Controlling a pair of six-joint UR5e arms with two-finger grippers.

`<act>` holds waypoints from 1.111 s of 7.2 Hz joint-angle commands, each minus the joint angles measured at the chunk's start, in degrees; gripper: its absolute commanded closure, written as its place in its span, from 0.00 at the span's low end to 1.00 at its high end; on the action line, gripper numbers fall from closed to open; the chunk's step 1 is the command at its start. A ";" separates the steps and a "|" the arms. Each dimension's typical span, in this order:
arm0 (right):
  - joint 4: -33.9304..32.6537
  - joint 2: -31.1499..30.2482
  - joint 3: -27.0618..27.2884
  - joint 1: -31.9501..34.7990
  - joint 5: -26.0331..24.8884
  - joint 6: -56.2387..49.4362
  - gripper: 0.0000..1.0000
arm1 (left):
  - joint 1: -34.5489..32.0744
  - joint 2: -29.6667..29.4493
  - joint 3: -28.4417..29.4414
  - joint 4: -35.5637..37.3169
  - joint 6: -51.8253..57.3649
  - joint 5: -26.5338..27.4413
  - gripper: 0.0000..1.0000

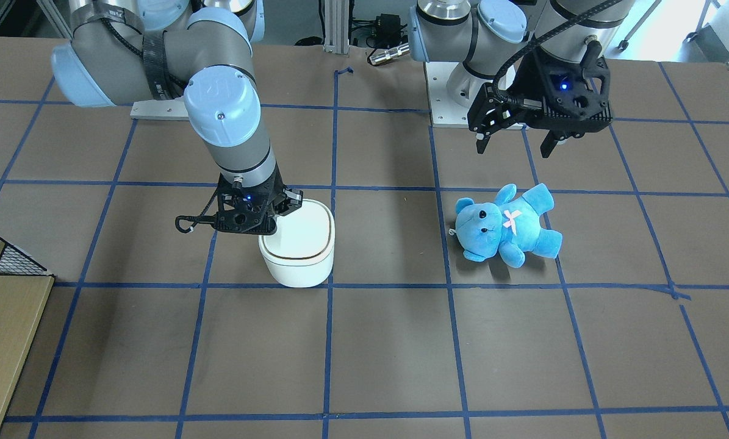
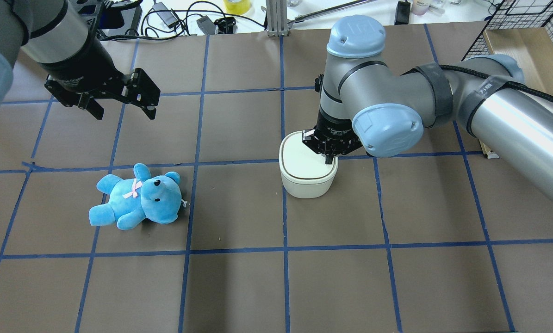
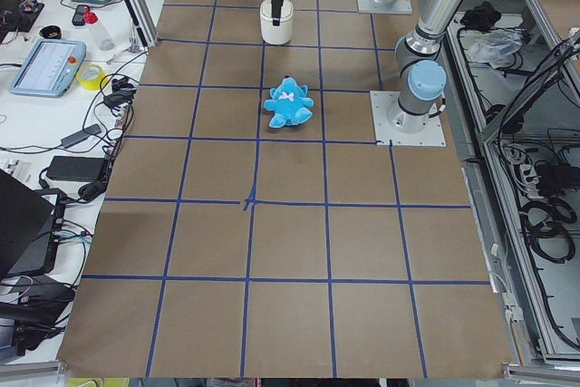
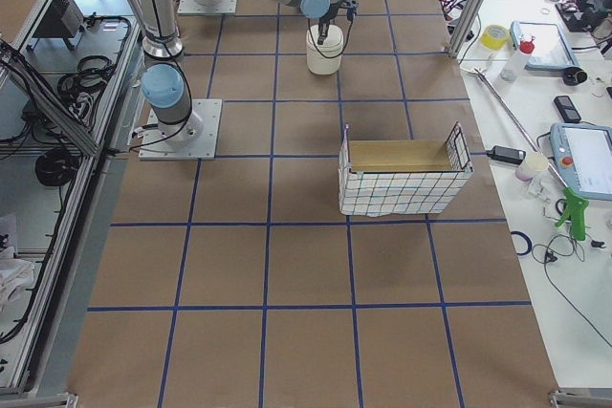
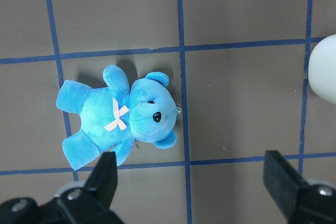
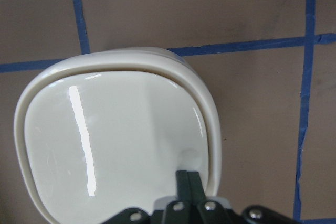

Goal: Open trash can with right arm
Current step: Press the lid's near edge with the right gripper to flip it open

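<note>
Overhead exterior shows one bench (image 2: 239,286), two arms, one trash can and one teddy bear. The right arm (image 2: 396,97) reaches in from the right edge and the left arm (image 2: 59,41) from the left. The trash can (image 2: 304,185) stands lid-down in the right half, well in from every edge. The teddy bear (image 2: 137,199) lies in the left half. The right gripper (image 2: 329,159) has its fingers (image 6: 187,182) pressed together, tips on the lid (image 2: 304,157) just inside its right rim. The left gripper (image 2: 124,113) hangs spread wide, holding nothing.

Trash can (image 5: 325,72) cut off by right edge (left wrist view); near rim clear of right pincer (image 6: 188,182).
</note>
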 commanded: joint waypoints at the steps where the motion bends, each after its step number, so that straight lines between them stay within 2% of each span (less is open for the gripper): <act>1: 0.04 0.35 0.10 0.02 0.07 0.00 1.00 | 0.00 0.00 0.00 0.00 0.00 0.00 0.00; 3: 0.04 0.62 0.10 -0.07 -0.02 0.00 1.00 | 0.00 0.00 0.00 0.00 0.00 0.00 0.00; 4: 0.30 -0.08 -0.95 -0.07 -0.19 0.17 0.94 | 0.00 0.00 0.00 0.00 0.00 0.00 0.00; 5: 1.09 -2.61 -2.09 -0.07 -0.72 -0.43 0.53 | 0.00 0.00 0.00 0.00 0.00 0.00 0.00; 6: 0.49 -6.55 -2.71 -0.42 -1.68 -0.70 0.04 | 0.00 0.00 0.00 0.00 0.00 0.00 0.00; 7: 2.13 -9.64 -4.72 -0.94 -3.00 -0.70 0.00 | 0.00 0.00 0.00 0.00 0.00 0.09 0.00; 8: 5.37 -10.02 -7.61 -1.65 -5.53 -0.79 0.00 | 0.00 0.00 0.00 0.00 0.00 0.00 0.00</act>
